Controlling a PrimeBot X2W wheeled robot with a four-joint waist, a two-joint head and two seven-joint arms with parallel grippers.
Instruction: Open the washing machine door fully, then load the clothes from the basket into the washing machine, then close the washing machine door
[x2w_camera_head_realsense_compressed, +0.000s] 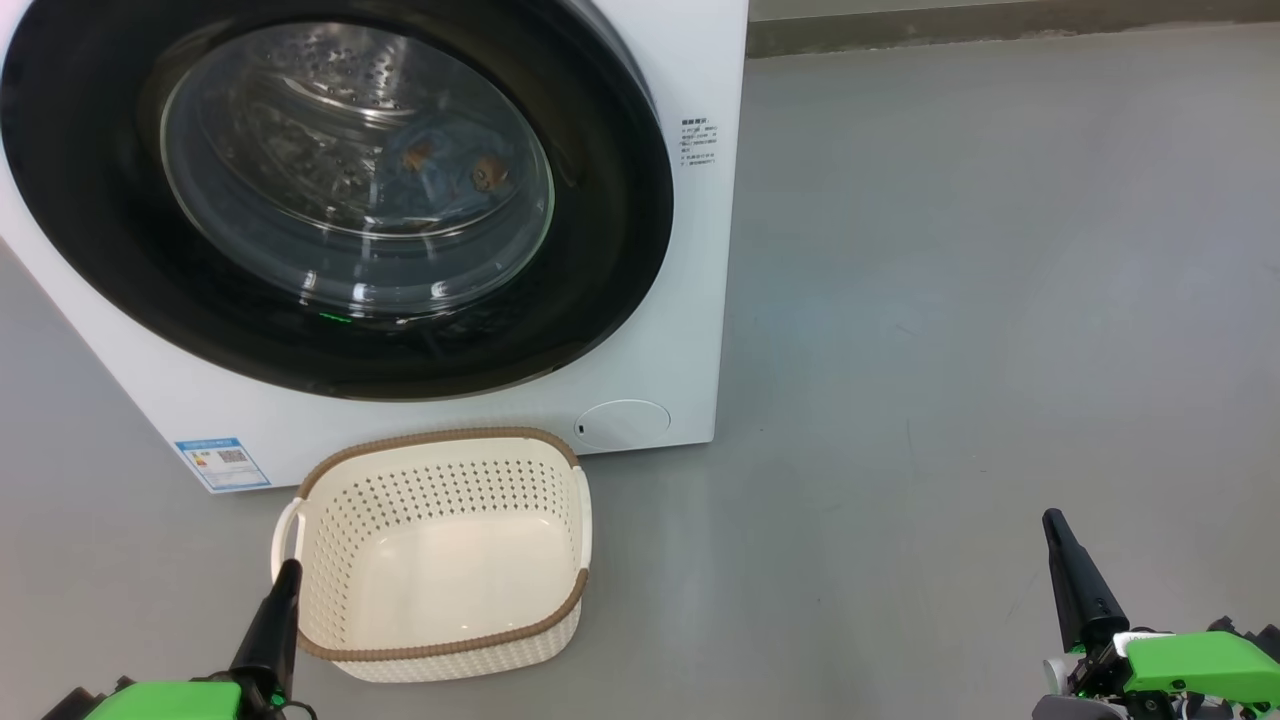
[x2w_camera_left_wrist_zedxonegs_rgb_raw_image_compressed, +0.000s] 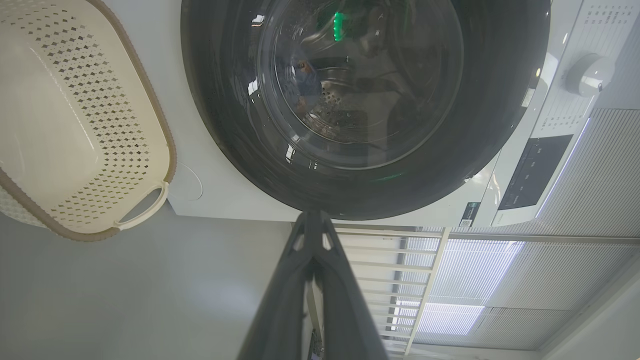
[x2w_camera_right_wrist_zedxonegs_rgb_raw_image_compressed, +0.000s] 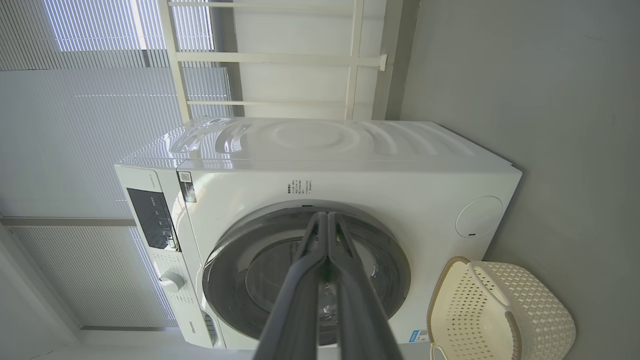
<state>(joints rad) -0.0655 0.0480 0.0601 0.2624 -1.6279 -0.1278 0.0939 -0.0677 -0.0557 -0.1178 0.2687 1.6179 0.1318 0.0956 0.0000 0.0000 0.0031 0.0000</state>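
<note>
A: Where are the clothes (x2w_camera_head_realsense_compressed: 450, 175)?
B: Inside the washing machine (x2w_camera_head_realsense_compressed: 690, 300), behind the shut washing machine door (x2w_camera_head_realsense_compressed: 600, 250); the basket (x2w_camera_head_realsense_compressed: 450, 655) sits empty.
A: Jaws?
B: Left gripper (x2w_camera_head_realsense_compressed: 288, 572) and right gripper (x2w_camera_head_realsense_compressed: 1052, 522) are both closed, holding nothing. The door's glossy ring looks rigid and slippery; its edge seems the best hold.

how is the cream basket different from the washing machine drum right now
The cream-white perforated plastic basket sits empty and open-topped on the grey floor; the steel perforated drum holds light blue printed clothes behind the shut black-ringed glass door. The basket is a small rounded rectangle; the drum is round, inside the big white washing machine. Both have walls full of holes.
</note>
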